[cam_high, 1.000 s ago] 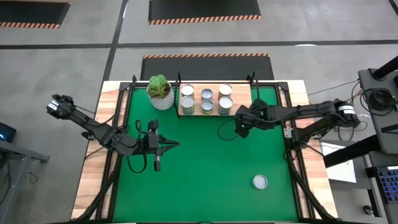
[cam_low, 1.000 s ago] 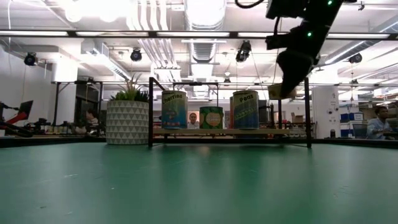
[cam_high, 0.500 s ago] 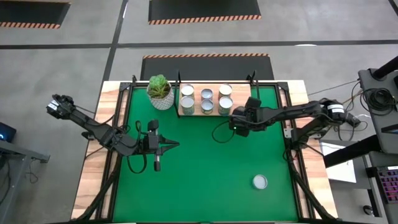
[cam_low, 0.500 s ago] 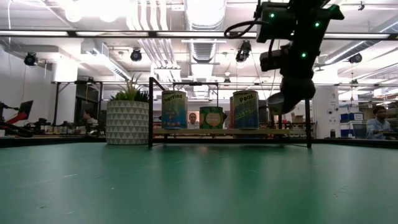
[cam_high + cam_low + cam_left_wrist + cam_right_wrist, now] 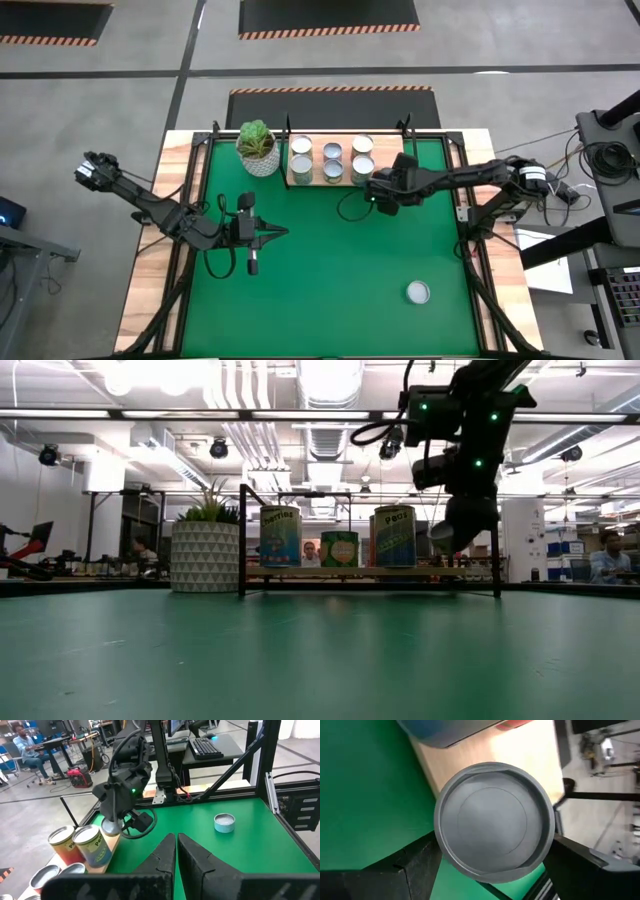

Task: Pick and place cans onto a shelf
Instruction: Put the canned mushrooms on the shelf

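Right jaws [image 5: 490, 865], clamped round a can [image 5: 494, 822], now nearer the shelf [image 5: 330, 181].

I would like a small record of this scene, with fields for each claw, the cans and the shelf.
right claw: shut on a can, at the front right corner of the shelf
left claw: shut, empty, waiting over the left part of the green mat
cans on shelf: six
can still on mat: one, near the front right
beside shelf: potted plant, on its left
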Robot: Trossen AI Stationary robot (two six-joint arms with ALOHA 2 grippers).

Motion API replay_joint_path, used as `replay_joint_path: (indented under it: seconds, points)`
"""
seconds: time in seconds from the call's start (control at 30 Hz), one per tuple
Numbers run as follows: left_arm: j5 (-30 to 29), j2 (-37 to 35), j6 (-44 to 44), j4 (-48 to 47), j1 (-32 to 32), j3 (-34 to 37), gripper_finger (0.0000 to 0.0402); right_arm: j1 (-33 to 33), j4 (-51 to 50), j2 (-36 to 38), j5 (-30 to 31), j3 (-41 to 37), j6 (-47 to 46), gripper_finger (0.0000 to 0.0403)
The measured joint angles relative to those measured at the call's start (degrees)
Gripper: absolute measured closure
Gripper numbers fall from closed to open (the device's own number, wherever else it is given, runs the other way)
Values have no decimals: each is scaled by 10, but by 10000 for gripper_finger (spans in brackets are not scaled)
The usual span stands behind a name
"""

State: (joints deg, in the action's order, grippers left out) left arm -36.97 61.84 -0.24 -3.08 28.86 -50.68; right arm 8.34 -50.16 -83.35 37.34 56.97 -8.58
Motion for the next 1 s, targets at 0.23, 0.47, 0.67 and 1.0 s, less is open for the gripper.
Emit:
replay_joint_path:
  seconds: [0.23, 0.47, 0.67, 1.0]
  points:
    - [0, 0, 8, 0, 0, 0, 402, 22, 22, 0, -38, 0, 12, 97]
    - [0, 0, 8, 0, 0, 0, 402, 32, 24, 5, -38, 0, 23, 92]
    - [0, 0, 18, 1, 0, 0, 402, 30, -8, 7, -52, 23, 28, 100]
    - [0, 0, 39, 1, 0, 0, 402, 24, -157, 8, -144, 174, 56, 167]
